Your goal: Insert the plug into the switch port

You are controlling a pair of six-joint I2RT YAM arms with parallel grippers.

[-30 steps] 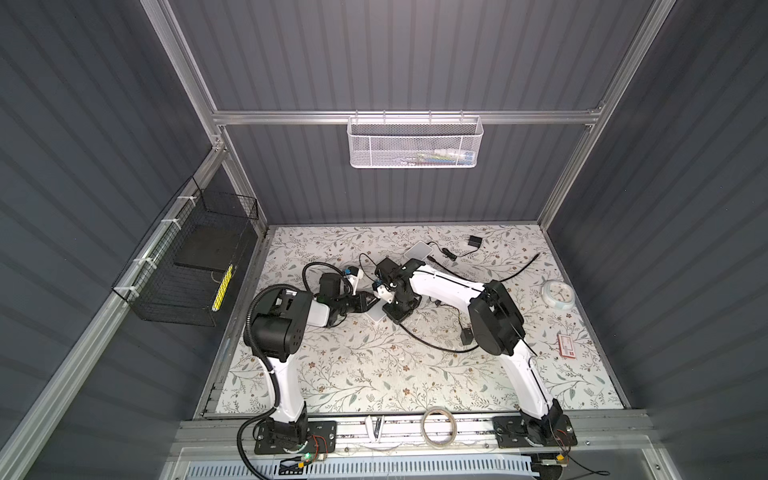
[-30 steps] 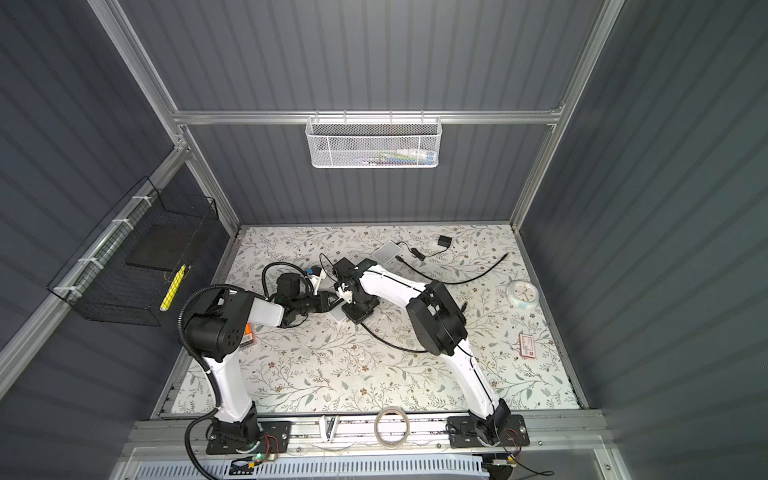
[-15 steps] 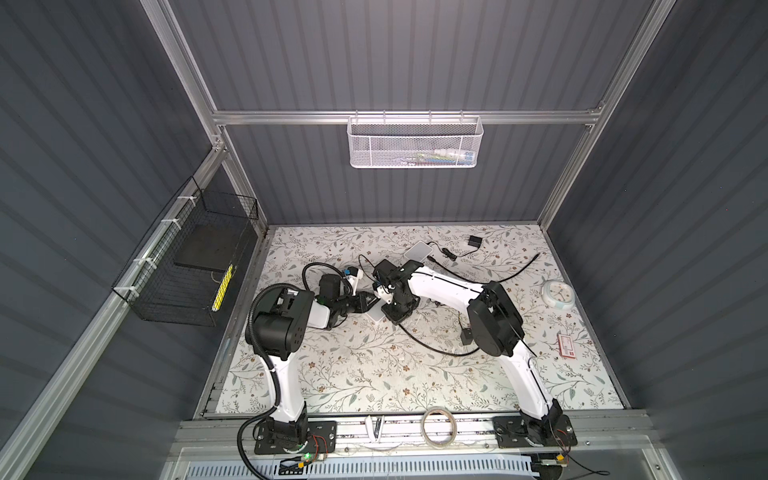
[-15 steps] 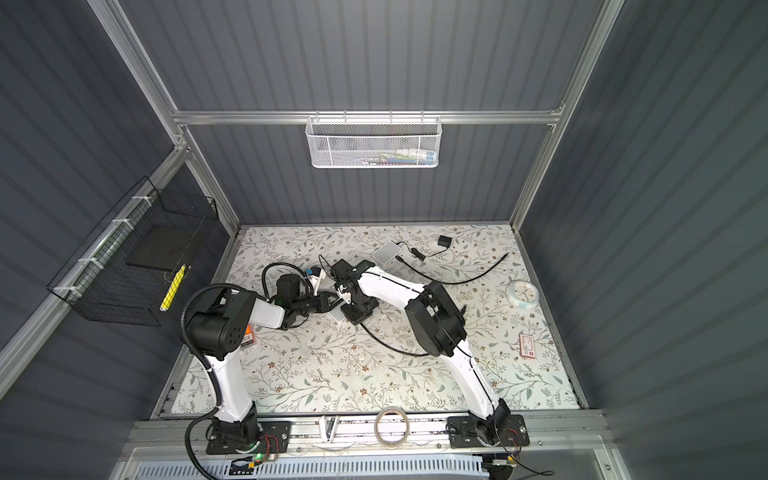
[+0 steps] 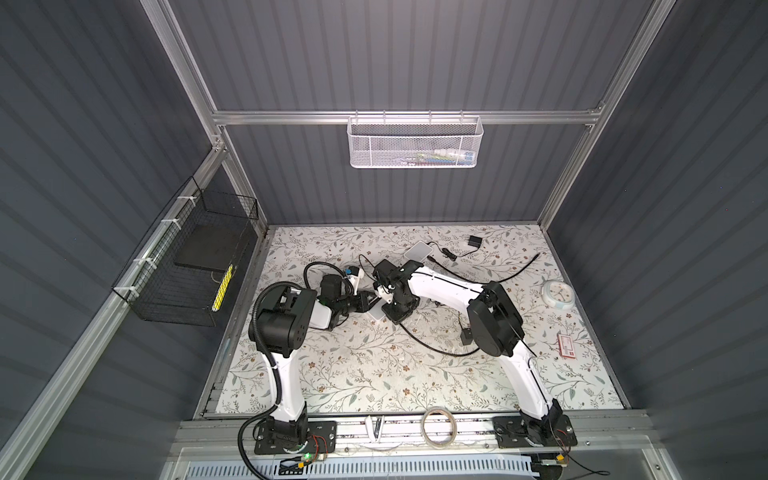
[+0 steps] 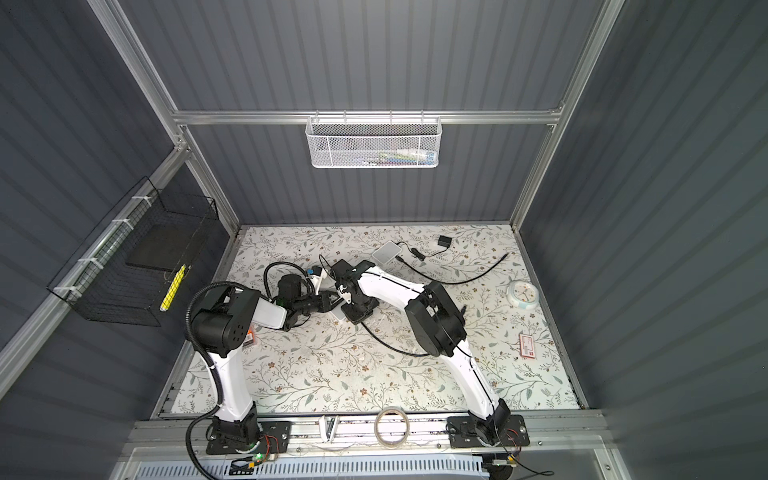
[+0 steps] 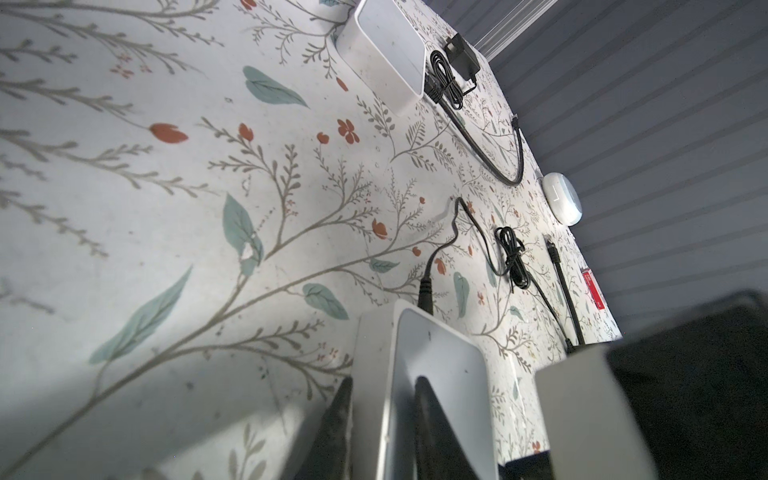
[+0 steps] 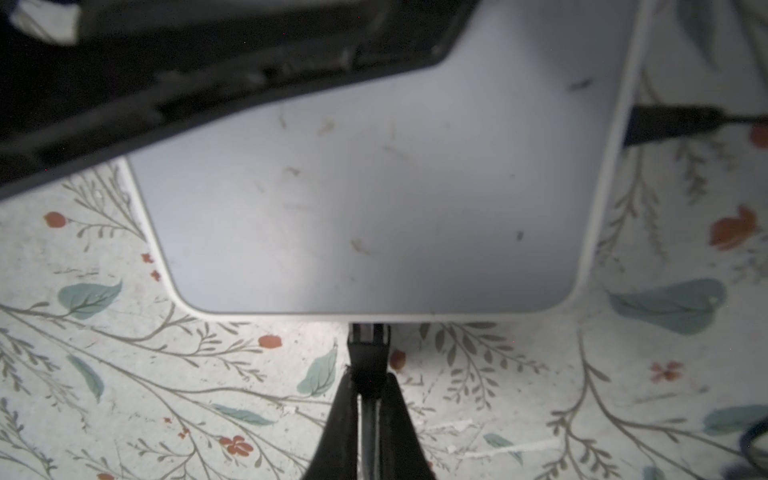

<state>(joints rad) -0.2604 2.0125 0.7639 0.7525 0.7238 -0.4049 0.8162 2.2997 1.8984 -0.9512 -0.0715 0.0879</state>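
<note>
At switch (image 8: 374, 187) edge | right pincer (image 8: 365, 399) clenched on plug (image 8: 368, 353), perhaps seated | left pincer (image 7: 380, 390) grasping switch rim | pincers crowded together

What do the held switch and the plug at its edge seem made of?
Switch: probably matte white plastic; smooth, rounded corners, faint scuffs. Plug: black boot looks rubbery and dull; its clear tip looks like hard plastic, though blurred.
</note>
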